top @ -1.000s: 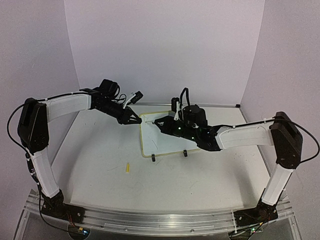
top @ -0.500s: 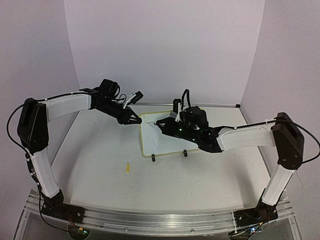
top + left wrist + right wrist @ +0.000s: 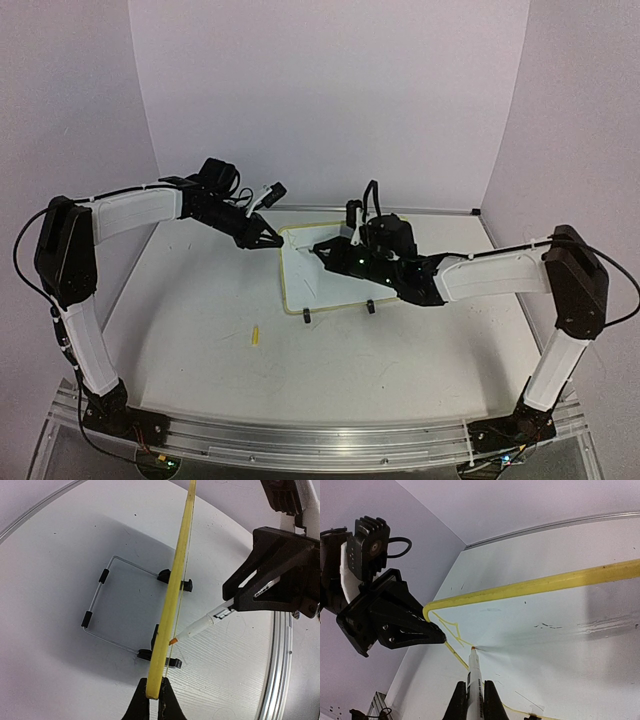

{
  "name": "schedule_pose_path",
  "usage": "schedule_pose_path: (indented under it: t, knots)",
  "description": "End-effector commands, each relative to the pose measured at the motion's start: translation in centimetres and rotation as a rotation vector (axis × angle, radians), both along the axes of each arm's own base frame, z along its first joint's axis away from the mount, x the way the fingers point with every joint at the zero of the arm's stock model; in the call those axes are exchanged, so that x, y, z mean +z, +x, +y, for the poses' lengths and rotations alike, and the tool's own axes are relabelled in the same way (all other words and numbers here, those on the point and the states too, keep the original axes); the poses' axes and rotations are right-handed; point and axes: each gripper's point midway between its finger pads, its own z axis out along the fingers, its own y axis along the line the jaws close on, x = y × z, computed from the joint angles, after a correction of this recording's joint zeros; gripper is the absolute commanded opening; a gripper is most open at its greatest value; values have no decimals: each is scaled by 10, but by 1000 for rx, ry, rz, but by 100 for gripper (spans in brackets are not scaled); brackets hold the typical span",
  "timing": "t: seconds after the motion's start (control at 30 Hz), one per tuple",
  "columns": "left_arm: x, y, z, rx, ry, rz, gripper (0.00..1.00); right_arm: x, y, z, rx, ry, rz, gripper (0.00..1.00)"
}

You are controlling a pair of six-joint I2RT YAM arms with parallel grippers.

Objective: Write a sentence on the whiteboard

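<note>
Whiteboard propped upright, faint marks at one corner
The whiteboard (image 3: 305, 282) is white-faced with a thin yellow rim; it stands tilted on two black clip feet along its near edge; the sentence (image 3: 451, 629) shows only as a few yellowish strokes, seemingly illegible.
</note>
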Motion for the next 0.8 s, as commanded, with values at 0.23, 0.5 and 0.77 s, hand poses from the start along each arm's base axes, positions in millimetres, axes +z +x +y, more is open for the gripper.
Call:
schedule_pose_path:
  t: [0.23, 0.5, 0.77]
  knots:
    - [16, 3, 6, 15, 26, -87, 0, -1, 10, 12, -2, 2, 7, 0]
    - [15, 3, 6, 15, 27, -85, 0, 9, 13, 9, -32, 28, -16, 0]
    - [16, 2, 6, 14, 25, -85, 0, 26, 12, 6, -43, 65, -56, 0]
